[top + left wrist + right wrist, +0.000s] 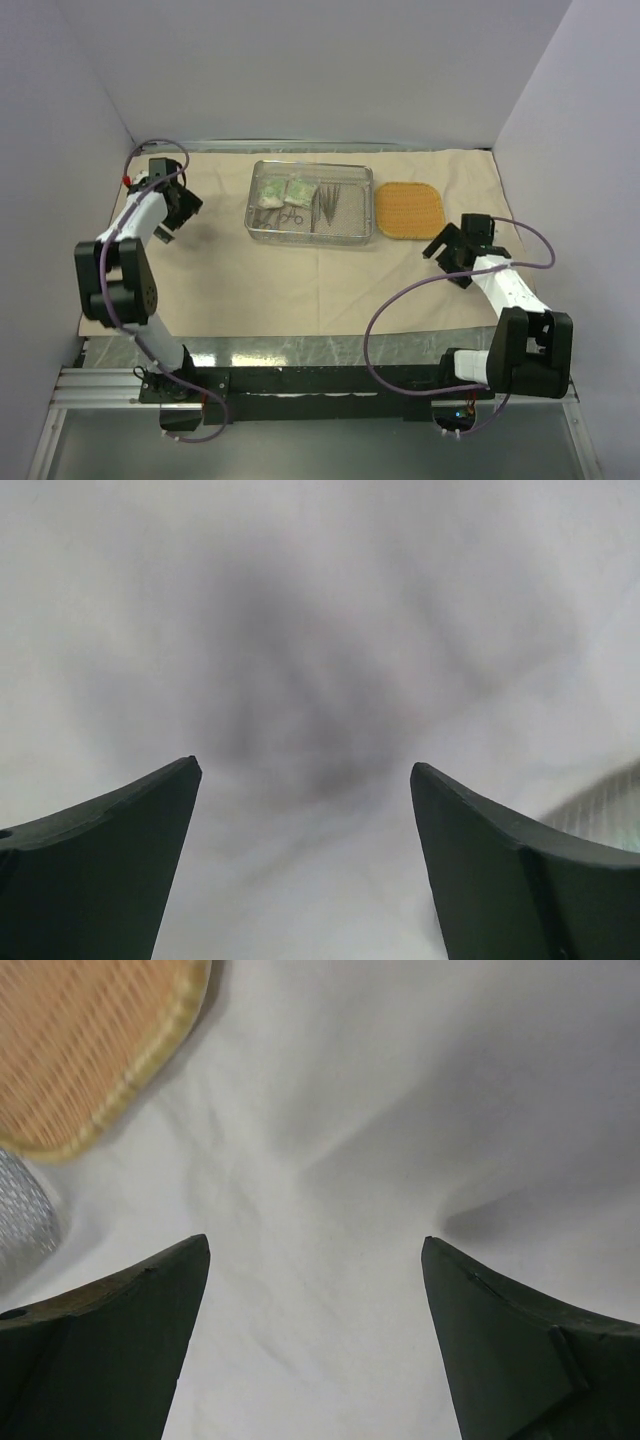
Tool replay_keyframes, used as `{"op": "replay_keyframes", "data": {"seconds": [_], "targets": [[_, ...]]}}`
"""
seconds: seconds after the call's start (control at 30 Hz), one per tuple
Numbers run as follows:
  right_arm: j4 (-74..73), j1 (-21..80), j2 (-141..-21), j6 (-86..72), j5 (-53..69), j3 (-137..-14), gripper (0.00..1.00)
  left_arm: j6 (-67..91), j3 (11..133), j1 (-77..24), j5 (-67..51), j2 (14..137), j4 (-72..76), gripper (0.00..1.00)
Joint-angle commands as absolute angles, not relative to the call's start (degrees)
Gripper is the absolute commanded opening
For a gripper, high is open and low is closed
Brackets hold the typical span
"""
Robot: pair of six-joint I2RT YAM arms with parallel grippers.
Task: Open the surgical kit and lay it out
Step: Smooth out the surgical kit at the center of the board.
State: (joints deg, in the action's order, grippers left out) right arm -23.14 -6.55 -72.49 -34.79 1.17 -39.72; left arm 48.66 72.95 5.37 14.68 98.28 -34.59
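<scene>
At the bottom of the top view, the beige wrapping cloth (400, 290) lies opened out flat, its near edge stopping short of the arm bases so that a strip of table (300, 350) shows. Above that, at the lower right of the cloth, the right gripper (447, 258) hangs over bare fabric with its fingers spread wide and nothing between them. Its wrist view confirms the wide gap (315, 1242), with only creased cloth (330, 1160) below. At the left of the frame, a little higher, the left gripper (178, 215) also stands apart and empty over the cloth. In its own view (305, 770) the fabric (320, 600) is blurred and shadowed, and a pale ribbed patch at the right edge may be the tray, though it is too soft to be sure. Further up, at the centre, the steel wire-mesh tray (252, 215) sits on the cloth. The two green-white packets (270, 190) (298, 190) lie in its upper left, the ring-handled forceps (290, 214) just below them, and the thin tweezers (328, 205) toward its right half. Just beside the tray's right end lies the orange woven pad (407, 210), which also fills the upper left corner of the right wrist view (90, 1040), with a bit of mesh (20, 1210) below it.
</scene>
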Motion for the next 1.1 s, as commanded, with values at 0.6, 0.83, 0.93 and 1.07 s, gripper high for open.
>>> {"op": "replay_keyframes", "data": {"seconds": [0.6, 0.83, 0.93, 1.07], "targets": [[-14.86, -25.66, -66.54, -37.1, 2.46, -28.82, 0.94, 51.77, 61.17, 24.43, 17.23, 102.93, -34.81, 0.88], [-10.55, -24.18, -66.09, -35.25, 11.33, -29.0, 0.95, 49.58, 67.75, 19.63, 15.73, 97.48, -36.56, 0.97], [-10.98, -19.88, -65.74, -34.54, 12.57, -29.62, 0.95, 47.29, 70.13, 12.78, 18.72, 95.2, -37.53, 0.98], [-14.93, -8.38, -63.81, -32.88, 6.26, -32.68, 0.96, 45.79, 66.9, 4.15, 21.27, 90.89, -38.49, 0.99]]}}
